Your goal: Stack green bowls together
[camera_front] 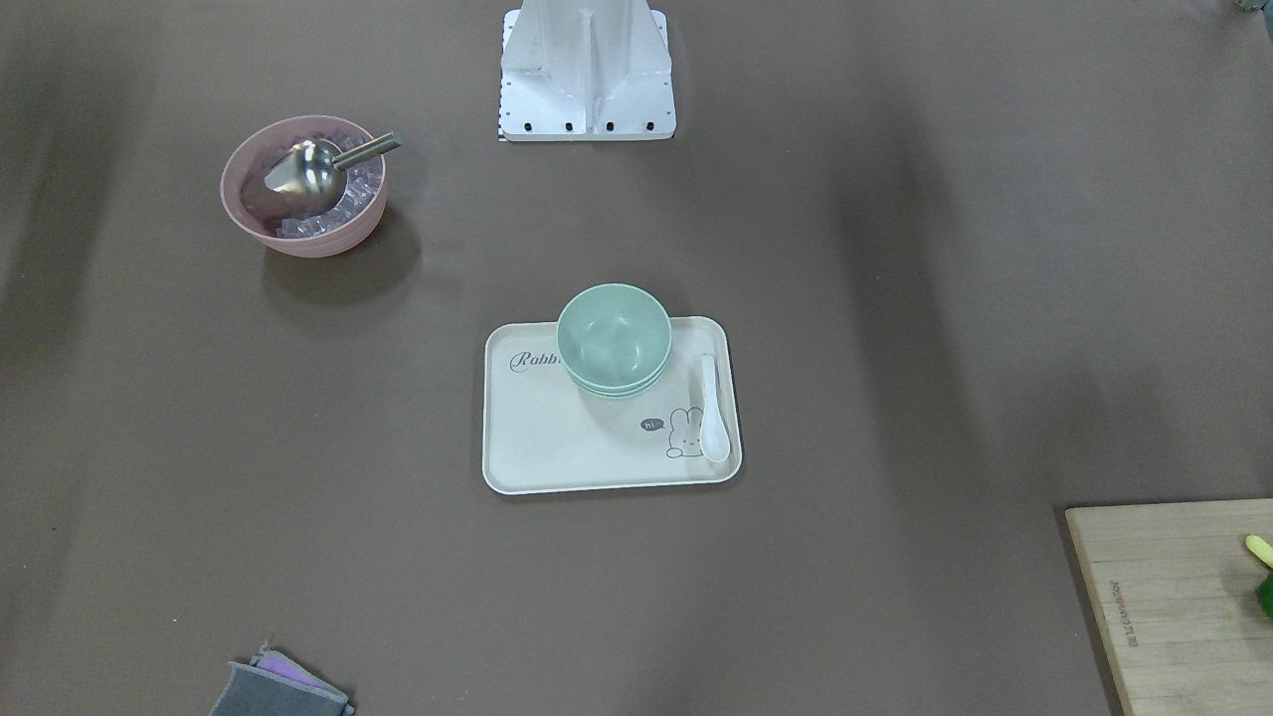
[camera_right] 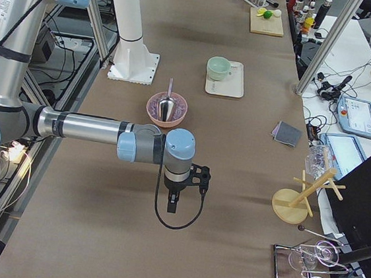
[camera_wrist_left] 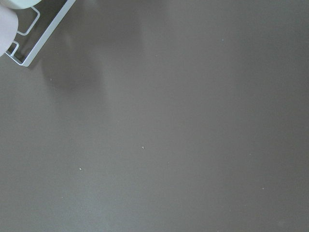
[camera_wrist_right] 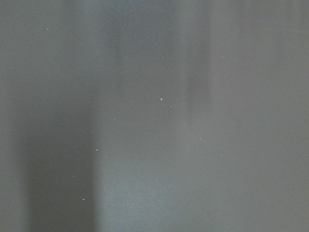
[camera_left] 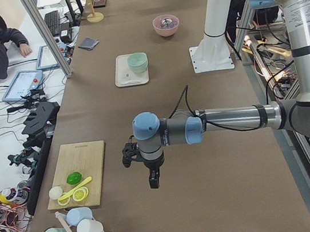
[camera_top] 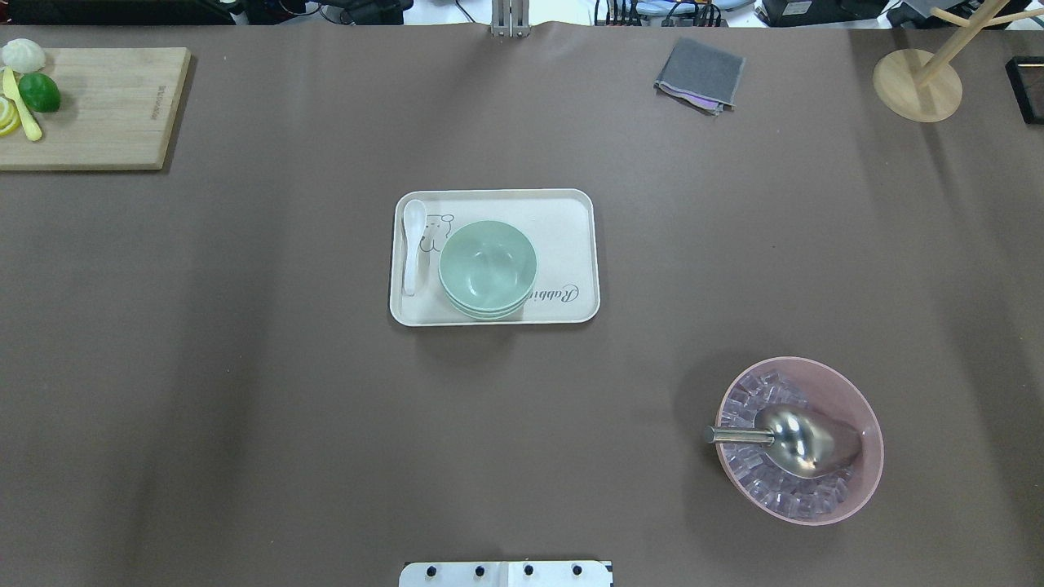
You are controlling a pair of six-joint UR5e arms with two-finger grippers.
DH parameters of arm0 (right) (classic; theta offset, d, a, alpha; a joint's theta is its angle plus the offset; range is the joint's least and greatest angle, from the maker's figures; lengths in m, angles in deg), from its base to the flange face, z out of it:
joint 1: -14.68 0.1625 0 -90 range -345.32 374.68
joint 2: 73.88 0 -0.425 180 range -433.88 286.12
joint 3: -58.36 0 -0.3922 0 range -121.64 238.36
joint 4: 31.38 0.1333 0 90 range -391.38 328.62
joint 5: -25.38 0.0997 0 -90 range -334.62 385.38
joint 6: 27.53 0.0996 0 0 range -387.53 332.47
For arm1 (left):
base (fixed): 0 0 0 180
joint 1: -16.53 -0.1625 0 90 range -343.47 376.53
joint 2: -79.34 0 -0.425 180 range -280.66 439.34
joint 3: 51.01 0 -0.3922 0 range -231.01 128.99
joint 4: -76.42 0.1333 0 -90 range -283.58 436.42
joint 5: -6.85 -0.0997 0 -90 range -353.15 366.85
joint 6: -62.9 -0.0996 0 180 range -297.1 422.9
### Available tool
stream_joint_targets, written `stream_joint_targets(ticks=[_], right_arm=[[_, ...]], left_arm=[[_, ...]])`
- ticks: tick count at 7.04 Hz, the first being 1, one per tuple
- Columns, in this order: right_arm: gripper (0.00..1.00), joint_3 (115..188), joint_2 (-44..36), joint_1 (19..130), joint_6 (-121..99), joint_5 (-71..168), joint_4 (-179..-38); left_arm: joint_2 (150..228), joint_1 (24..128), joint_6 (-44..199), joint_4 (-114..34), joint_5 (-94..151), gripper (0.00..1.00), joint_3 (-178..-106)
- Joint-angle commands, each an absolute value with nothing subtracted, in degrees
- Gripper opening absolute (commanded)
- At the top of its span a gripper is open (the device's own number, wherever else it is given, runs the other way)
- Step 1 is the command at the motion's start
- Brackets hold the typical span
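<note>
View from the robot's side of the table outward. Nearest the robot, the mount plate [camera_top: 506, 573] sits at the table's edge. Neither arm reaches over the working area. The left gripper [camera_left: 153, 181] and the right gripper [camera_right: 172, 204] each hang over bare table toward their own ends, well apart from the bowls. They show only in the side views, so whether their jaws are apart or together cannot be told, and the wrist cameras show little but tabletop.

Next out, on the robot's right, stands a pink bowl [camera_top: 866, 477] of clear ice cubes with a metal scoop [camera_top: 803, 440] lying in it. It is no part of the task.

At mid-table, the green bowls [camera_top: 488, 265] are nested in one upright pile on the cream tray [camera_top: 571, 220], at the tray's near edge. The rims of the lower bowls show under the top one (three seems to be the count). A white spoon [camera_top: 412, 244] lies on the tray just beside the pile, not touching it. No other green bowl is seen loose on the table.

Judged from this, the stacking is done, and nothing appears left but to keep the arms clear.

Farthest out are a grey folded cloth [camera_top: 700, 73], a wooden stand [camera_top: 917, 86] on the right, and a cutting board [camera_top: 106, 106] with a lime [camera_top: 39, 92] on the left. All are well apart from the tray, and nothing stands in the way of the pile.
</note>
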State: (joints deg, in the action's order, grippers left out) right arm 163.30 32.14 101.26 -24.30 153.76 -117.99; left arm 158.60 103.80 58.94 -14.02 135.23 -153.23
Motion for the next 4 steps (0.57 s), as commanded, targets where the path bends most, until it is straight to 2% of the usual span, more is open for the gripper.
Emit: stream_joint_targets(ticks=[1,4], right_arm=[[1.00,163.3,32.2,101.2,-23.8,154.6,-118.0],[1.00,163.3,32.8,101.2,-24.0,154.6,-117.6]], left_arm=[[158.5,103.8,59.0,-14.0,135.3,0.98,-153.2],[158.4,104.0,59.0,-14.1,135.3,0.98,-153.7]])
